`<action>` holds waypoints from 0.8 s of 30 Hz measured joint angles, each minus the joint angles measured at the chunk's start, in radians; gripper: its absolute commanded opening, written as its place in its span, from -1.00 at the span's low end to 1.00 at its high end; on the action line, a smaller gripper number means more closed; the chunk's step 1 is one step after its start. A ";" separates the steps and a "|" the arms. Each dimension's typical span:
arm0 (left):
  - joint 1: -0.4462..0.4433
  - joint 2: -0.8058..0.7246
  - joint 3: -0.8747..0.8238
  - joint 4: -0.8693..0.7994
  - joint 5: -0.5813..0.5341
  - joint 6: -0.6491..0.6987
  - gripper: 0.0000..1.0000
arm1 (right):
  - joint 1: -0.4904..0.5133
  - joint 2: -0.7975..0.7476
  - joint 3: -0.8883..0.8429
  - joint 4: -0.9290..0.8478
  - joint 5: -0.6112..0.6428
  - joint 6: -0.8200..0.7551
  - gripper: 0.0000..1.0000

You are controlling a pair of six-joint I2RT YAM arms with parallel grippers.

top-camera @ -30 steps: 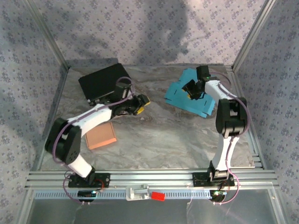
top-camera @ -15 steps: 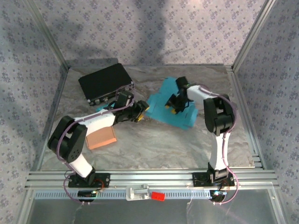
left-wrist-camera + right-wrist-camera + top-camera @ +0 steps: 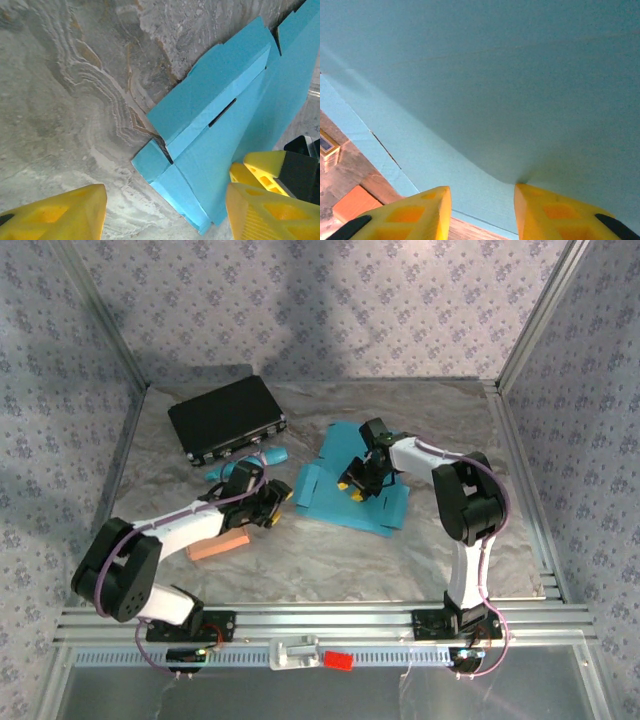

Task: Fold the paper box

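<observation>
Top view: blue paper box (image 3: 385, 512) lies unfolded at centre of surface (image 3: 330, 560). Right gripper (image 3: 353, 486) sits on it; left gripper (image 3: 279, 499) just left of box.
Left wrist view: fingers (image 3: 65, 212) wide apart, empty; box at frame right.
Right wrist view: fingers (image 3: 415, 212) apart, right-hand tip touching box sheet.

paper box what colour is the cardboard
The paper box is plain turquoise blue with no print, clearest in the left wrist view.
</observation>
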 measured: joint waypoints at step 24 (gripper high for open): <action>-0.022 0.261 0.026 0.380 0.000 -0.106 0.15 | -0.336 -0.045 0.089 -0.060 0.024 -0.171 -0.18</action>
